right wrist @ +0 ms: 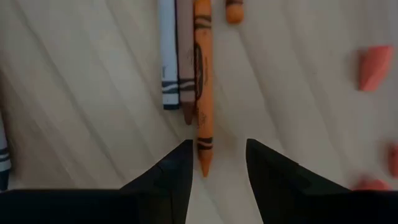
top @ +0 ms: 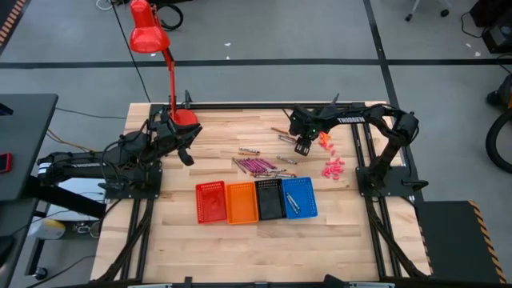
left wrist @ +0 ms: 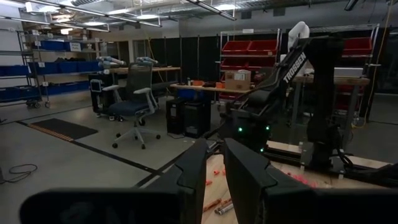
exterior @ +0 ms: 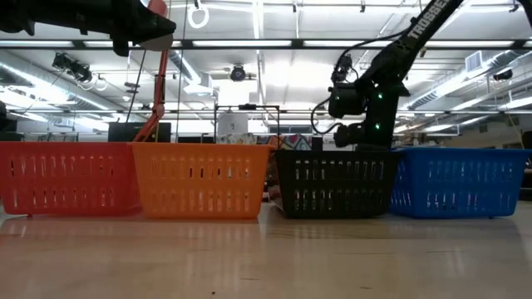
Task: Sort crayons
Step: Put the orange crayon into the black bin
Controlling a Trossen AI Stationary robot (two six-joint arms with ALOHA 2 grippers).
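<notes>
Right gripper (right wrist: 214, 165) open above orange crayon (right wrist: 203, 81)

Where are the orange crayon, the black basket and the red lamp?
orange crayon (right wrist: 203, 81), right wrist view, mid-shaft on the wrapper.
black basket (exterior: 334, 183), low view, front wall.
red lamp (top: 146, 34), high view, top of the shade.

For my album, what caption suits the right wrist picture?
Right gripper open above an orange crayon lying beside grey and brown ones.
</notes>
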